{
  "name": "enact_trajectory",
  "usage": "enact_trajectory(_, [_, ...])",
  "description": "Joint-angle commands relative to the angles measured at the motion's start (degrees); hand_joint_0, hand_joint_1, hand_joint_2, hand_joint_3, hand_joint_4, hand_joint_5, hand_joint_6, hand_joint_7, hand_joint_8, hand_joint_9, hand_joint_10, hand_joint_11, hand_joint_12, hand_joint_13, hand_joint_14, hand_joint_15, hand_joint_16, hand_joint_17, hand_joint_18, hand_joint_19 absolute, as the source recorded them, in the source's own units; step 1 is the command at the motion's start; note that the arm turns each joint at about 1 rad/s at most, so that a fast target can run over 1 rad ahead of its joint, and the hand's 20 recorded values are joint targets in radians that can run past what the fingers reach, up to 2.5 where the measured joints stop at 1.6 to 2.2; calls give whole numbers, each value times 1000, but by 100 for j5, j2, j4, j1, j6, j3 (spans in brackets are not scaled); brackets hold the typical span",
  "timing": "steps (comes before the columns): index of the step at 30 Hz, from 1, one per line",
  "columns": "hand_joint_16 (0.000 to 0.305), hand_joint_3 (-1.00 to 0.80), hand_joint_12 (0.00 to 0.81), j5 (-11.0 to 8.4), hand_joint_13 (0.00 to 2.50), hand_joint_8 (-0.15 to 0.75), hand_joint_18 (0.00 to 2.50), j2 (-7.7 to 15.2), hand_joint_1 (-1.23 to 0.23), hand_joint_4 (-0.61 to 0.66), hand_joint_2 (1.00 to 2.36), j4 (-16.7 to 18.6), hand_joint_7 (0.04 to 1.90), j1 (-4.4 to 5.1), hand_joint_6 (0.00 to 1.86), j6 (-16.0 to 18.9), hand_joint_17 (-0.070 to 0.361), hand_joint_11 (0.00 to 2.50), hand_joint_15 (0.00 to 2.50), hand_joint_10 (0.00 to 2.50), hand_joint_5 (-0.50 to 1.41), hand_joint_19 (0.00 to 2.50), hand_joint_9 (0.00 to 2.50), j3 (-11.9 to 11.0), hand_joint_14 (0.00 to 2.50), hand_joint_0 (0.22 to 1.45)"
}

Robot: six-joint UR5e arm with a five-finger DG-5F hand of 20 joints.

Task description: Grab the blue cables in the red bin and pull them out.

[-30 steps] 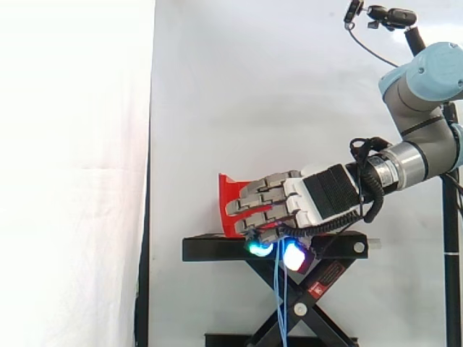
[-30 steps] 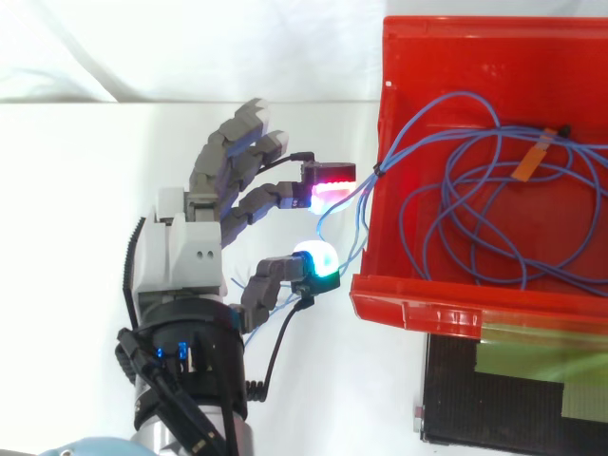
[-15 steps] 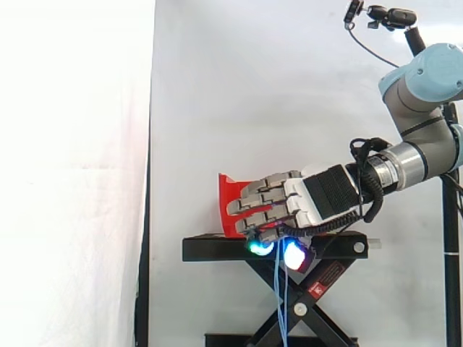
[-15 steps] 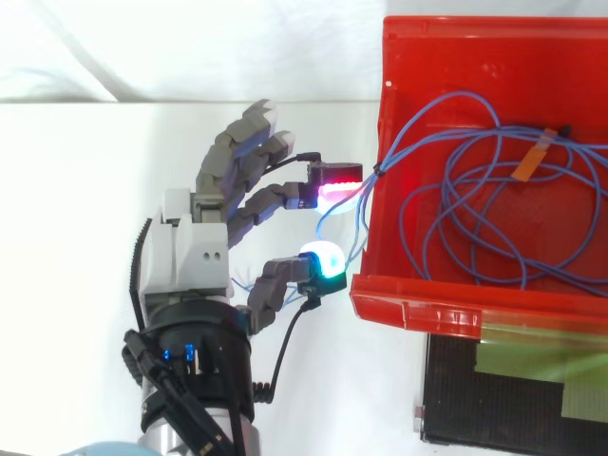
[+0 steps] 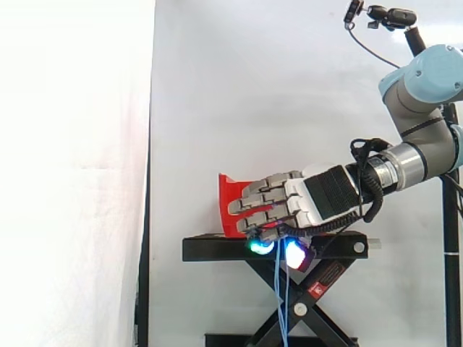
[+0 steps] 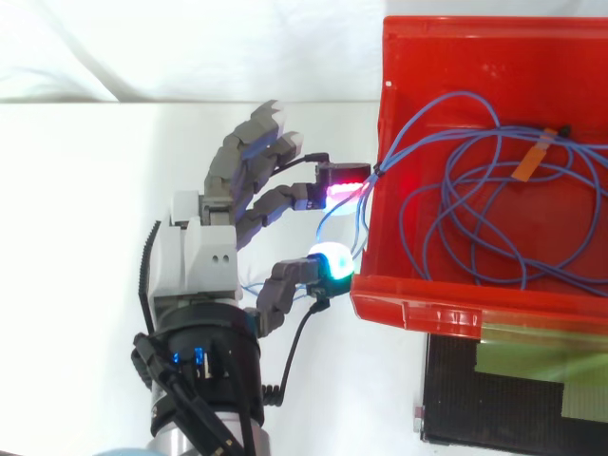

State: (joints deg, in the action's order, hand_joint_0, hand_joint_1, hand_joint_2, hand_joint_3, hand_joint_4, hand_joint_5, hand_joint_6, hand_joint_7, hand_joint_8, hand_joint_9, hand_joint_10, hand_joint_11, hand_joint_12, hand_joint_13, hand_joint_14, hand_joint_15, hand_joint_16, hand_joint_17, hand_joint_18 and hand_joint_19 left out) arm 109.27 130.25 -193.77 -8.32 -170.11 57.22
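Hand (image 6: 201, 268) hovering just left of red bin (image 6: 427, 310), fingers spreading loosely, clamping nothing; blue cables (image 6: 382, 166) draping over bin wall, hanging between glowing pads (image 6: 331, 258).

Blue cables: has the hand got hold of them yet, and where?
Nothing is held yet. The blue cables draped over the red bin's wall pass through the open gap between the hand's thumb and fingers.

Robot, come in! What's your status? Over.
Hand open, beside red bin. Blue cables mostly inside, some strands draped over its wall. Nothing blocking.
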Motion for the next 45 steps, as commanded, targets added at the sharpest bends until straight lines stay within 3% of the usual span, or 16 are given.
enact_trajectory(1, [42, -1000, 319, 7, 433, 254, 388, 0, -834, 240, 1000, -12, 658, -11, 6, 0, 94, 444, 389, 15, 801, 587, 605, 0, 15, 857])
enact_trajectory(9, [41, -1000, 318, 16, 442, 256, 396, 0, -834, 229, 1000, -65, 738, -20, 9, 0, 93, 448, 391, 15, 875, 585, 617, 0, 14, 858])
enact_trajectory(20, [41, -1000, 317, 16, 491, 265, 415, 0, -839, 188, 1000, -82, 564, -20, 532, 0, 92, 506, 411, 19, 867, 582, 692, -9, 15, 874])
enact_trajectory(27, [40, -1000, 313, 16, 542, 268, 439, 0, -834, 172, 1000, -65, 542, -3, 611, 0, 90, 537, 432, 20, 895, 580, 764, -44, 18, 902])
enact_trajectory(37, [39, -1000, 311, -11, 567, 262, 455, -9, -824, 162, 1000, -179, 551, 68, 598, 8, 89, 548, 445, 19, 922, 584, 791, -70, 17, 932])
enact_trajectory(38, [39, -1000, 311, -19, 567, 263, 456, -9, -824, 165, 1000, -284, 576, 112, 552, 26, 88, 548, 445, 19, 924, 584, 790, -132, 17, 932])
enact_trajectory(42, [40, -1000, 316, -19, 548, 258, 445, -9, -826, 193, 1000, -275, 773, 182, 43, 88, 89, 542, 443, 21, 948, 588, 759, -220, 16, 912])
enact_trajectory(45, [40, -1000, 319, -19, 537, 257, 428, -9, -831, 223, 1000, -267, 674, 208, 8, 88, 90, 534, 444, 19, 864, 590, 743, -220, 17, 887])
